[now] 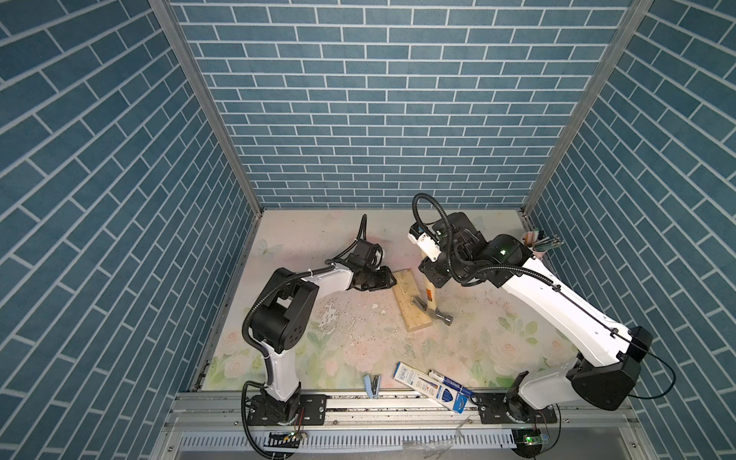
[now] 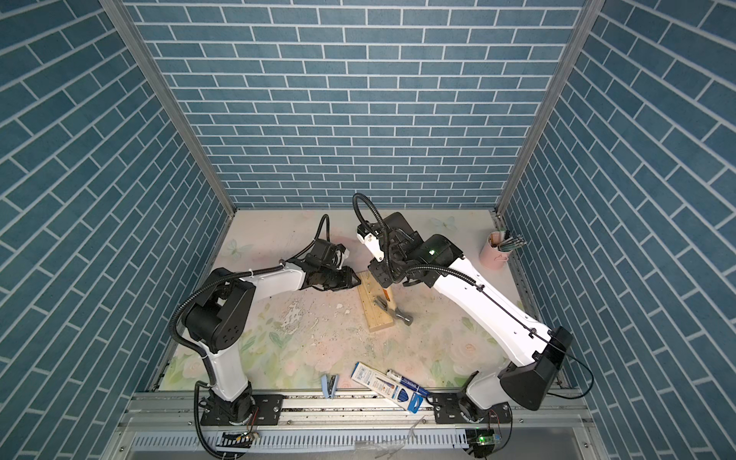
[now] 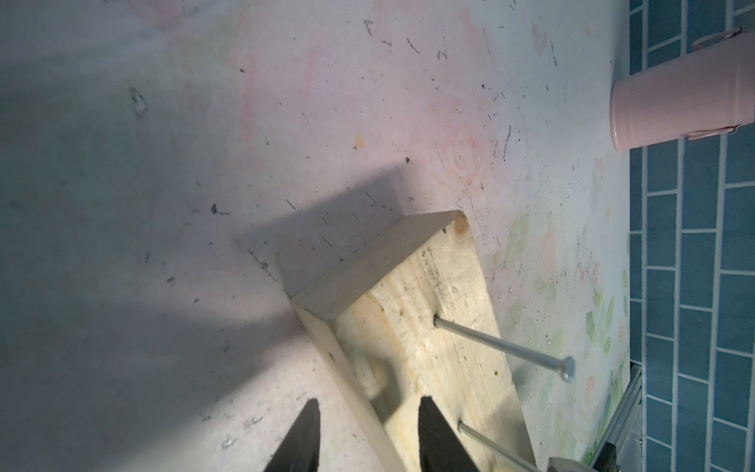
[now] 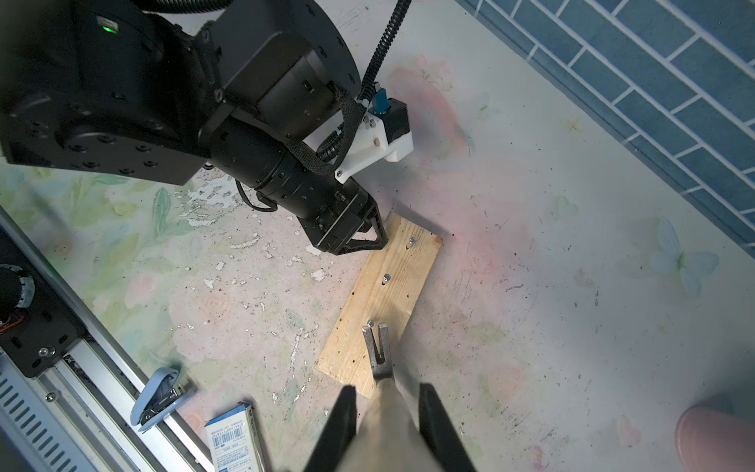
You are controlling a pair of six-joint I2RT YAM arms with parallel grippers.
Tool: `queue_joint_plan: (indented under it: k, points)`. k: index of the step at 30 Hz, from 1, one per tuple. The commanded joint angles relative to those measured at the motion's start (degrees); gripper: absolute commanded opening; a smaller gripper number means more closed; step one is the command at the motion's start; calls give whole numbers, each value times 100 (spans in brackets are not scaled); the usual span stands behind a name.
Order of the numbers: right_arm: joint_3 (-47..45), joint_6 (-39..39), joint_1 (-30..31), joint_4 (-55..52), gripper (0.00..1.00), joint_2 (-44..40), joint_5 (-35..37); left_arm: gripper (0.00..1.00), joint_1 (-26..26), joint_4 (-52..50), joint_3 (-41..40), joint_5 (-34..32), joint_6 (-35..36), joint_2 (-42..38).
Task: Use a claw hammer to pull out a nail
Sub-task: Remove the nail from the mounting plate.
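The claw hammer (image 4: 380,367) rests with its steel head on the near half of the plank (image 4: 392,261). Its fork tips are right at the head of a nail (image 4: 370,323), which seems to sit against one prong rather than down in the slot. The right claw (image 4: 387,392) is clenched on the pale handle. At the plank's far end the left claw (image 3: 367,402) stands parted astride a long edge, one finger over the wood and one over the worktop (image 3: 163,245). I cannot tell whether it presses down. I reckon levering now could skid the fork off the nail, or tip up an unpinned plank.
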Motion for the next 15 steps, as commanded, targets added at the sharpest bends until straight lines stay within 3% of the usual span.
queue_joint_plan:
  k: [1, 15]
  points:
    - [231, -192, -37, 416, 0, -1, -16, 41, 40, -35, 97, -30, 22, 112]
    - [283, -192, -74, 595, 0, 91, -144, 41, 49, -59, 97, -44, 26, 133]
